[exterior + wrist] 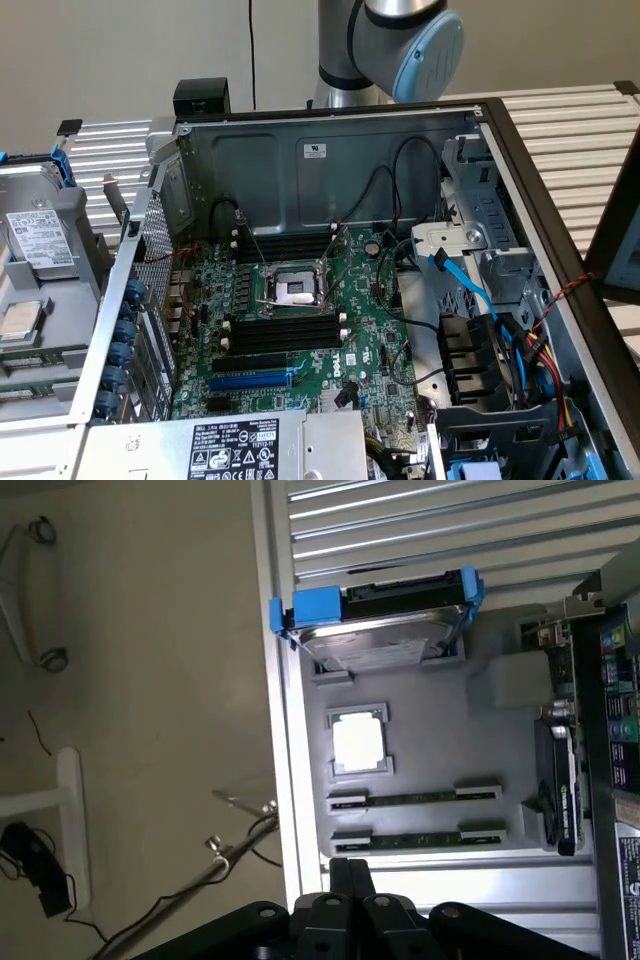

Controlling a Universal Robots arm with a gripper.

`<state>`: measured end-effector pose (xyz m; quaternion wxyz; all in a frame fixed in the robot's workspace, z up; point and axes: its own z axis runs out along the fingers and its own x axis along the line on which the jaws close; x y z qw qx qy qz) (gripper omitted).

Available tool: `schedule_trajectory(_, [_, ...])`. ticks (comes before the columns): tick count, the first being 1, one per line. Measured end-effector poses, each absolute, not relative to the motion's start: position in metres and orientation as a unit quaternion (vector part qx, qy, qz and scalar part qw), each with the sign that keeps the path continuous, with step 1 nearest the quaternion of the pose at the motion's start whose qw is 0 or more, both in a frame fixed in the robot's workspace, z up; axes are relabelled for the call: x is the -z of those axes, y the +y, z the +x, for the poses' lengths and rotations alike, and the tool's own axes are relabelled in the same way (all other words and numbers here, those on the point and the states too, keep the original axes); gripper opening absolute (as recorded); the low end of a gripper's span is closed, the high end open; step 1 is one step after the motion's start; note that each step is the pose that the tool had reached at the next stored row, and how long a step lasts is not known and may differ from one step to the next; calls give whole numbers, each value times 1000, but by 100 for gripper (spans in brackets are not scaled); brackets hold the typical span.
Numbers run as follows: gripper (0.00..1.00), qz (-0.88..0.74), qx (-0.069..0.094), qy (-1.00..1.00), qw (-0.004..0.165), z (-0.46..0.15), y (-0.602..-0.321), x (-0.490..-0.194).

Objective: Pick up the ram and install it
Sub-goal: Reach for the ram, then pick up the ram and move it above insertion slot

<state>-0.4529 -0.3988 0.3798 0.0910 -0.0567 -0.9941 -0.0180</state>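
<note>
Two ram sticks lie side by side in holders on a grey tray (440, 730): one ram stick (415, 800) and a second ram stick (415, 837) closer to my gripper. The gripper (350, 868) hangs above the tray's edge just short of the nearer stick, shut with nothing between its fingers. In the exterior view, the arm's elbow (400, 40) rises behind the open computer case (330, 160). Black memory slots (285, 330) with white end clips sit on the green motherboard beside the processor socket (295, 290).
The tray also holds a hard drive in a blue caddy (385, 615) and a square processor chip (357, 742). A blue expansion slot (250, 380) lies near the case front. Cables (500, 320) and a drive cage fill the exterior view's right side of the case.
</note>
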Motion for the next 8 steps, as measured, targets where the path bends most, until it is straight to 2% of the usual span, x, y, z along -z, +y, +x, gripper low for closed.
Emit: schedule_trajectory(8, [10, -20, 15, -995, 92, -460, -399, -378])
